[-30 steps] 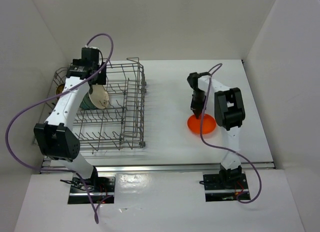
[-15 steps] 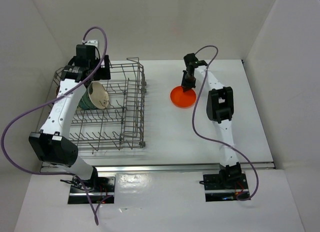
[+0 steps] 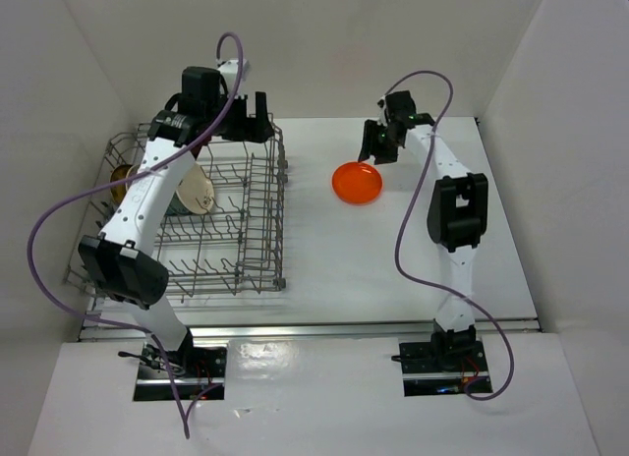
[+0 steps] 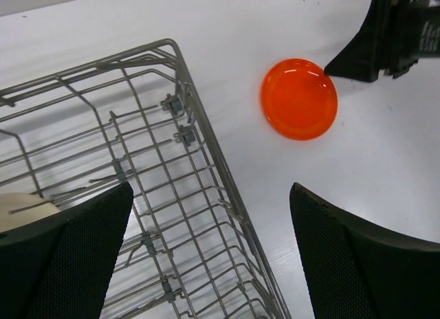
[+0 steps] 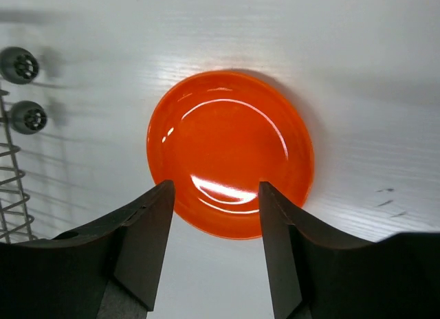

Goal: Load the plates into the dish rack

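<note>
**Orange plate sits nearest the right arm**

In the top view the orange plate (image 3: 357, 183) lies flat on the desk (image 3: 324, 259), upper centre, apart from the dish rack (image 3: 246, 196) at its left. The right end effector (image 3: 378, 142) hovers just upper right of it, jaws spread and empty. The left end effector (image 3: 254, 120), also spread and empty, is farther off over the rack's top-right corner. The plate is round, glossy and shallow, with no long axis
</note>
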